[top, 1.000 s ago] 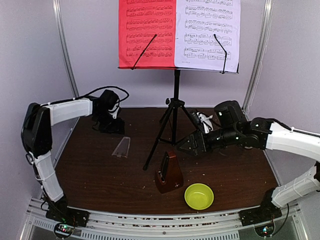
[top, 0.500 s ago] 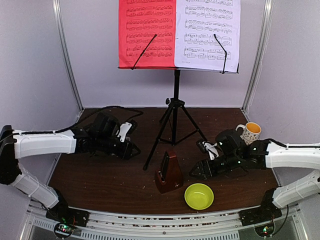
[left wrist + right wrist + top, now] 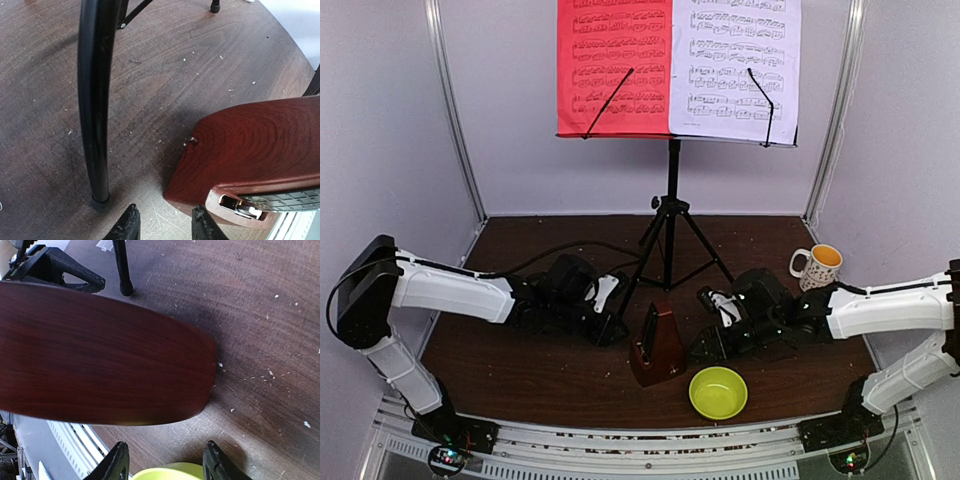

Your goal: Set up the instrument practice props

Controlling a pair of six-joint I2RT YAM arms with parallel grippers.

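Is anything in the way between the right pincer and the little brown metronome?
No, nothing visible is in the way. The right pincer is open, and the metronome sits straight ahead of it with only bare table between them. The yellow-green bowl lies beside the pincer, not between them.

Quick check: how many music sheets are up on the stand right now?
2. The red sheet is on the left half of the music stand, the white sheet beside it on the right. Another could be hidden behind them.

Tops of red sheet [image 3: 614, 70] and white sheet [image 3: 735, 70] beyond the upper edge; metronome [image 3: 250, 145] partly outside both wrist views.
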